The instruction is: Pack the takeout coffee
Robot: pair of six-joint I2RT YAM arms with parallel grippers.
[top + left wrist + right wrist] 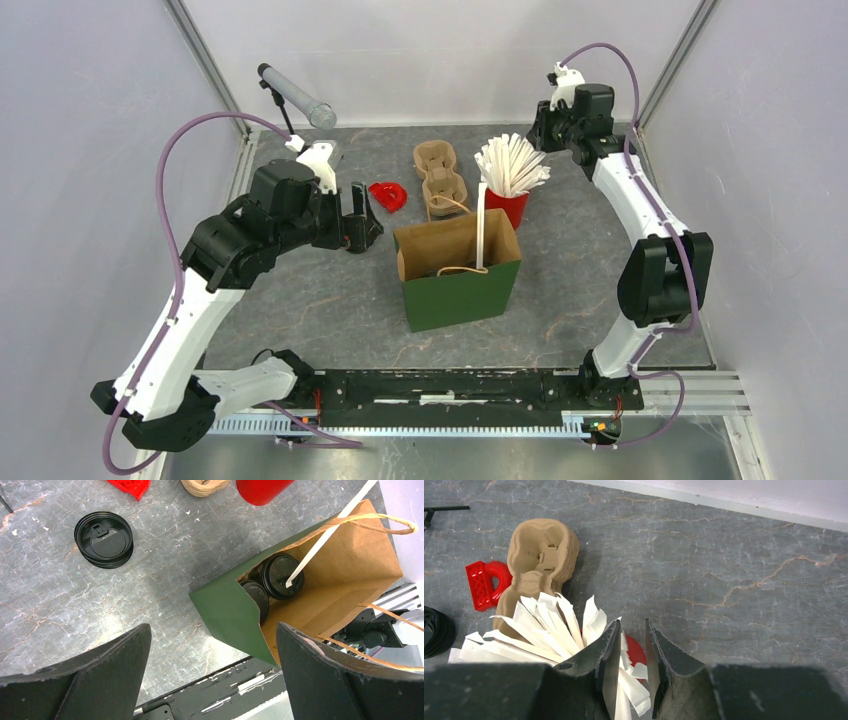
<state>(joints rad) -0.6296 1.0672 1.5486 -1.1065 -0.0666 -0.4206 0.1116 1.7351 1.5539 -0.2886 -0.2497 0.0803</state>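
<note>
Top view wide; wrist views close, downward; share carrier (pixel 541 545).

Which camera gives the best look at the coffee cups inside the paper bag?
The left wrist view: it looks into the bag, showing two black-lidded cups, a straw leaning on one. The top view shows no clear cups inside the bag; the right wrist view misses it.

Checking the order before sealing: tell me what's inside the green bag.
Two black-lidded cups sit side by side in the green bag; a white straw leans out from one lid. Cup bodies and the bag floor are hidden.
</note>
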